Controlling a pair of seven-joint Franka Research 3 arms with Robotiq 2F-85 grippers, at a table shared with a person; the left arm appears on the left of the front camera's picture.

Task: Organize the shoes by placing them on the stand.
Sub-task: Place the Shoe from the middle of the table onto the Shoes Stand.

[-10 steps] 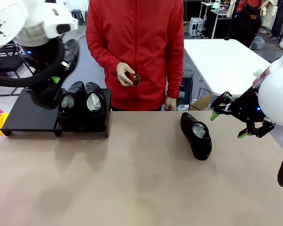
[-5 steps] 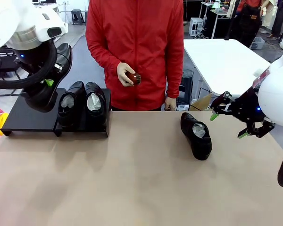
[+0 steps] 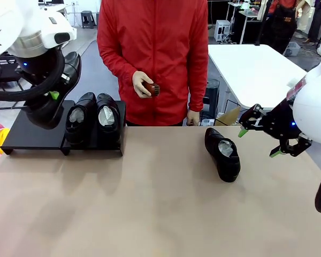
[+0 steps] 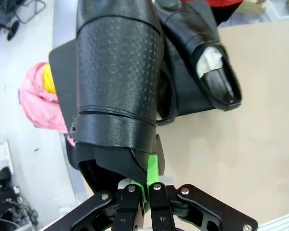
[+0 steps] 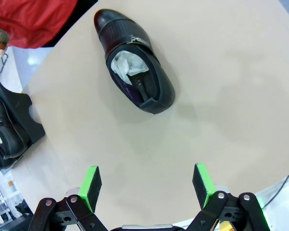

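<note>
Bare left half of stand (image 3: 35, 131); two shoes (image 3: 104, 100) on its right half

Bright, even overhead light; frames sharp.
Soft, faint shadows lie beside the lone shoe (image 3: 222, 155) and the stand (image 3: 27, 134) on the table (image 3: 150, 203); glossy leather shows pale glints; both wrist views curve at their edges.

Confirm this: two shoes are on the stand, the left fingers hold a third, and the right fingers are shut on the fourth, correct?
No. The right fingers stand open, clear of the fourth shoe lying on the table, as the right wrist view shows. The rest is right.
</note>
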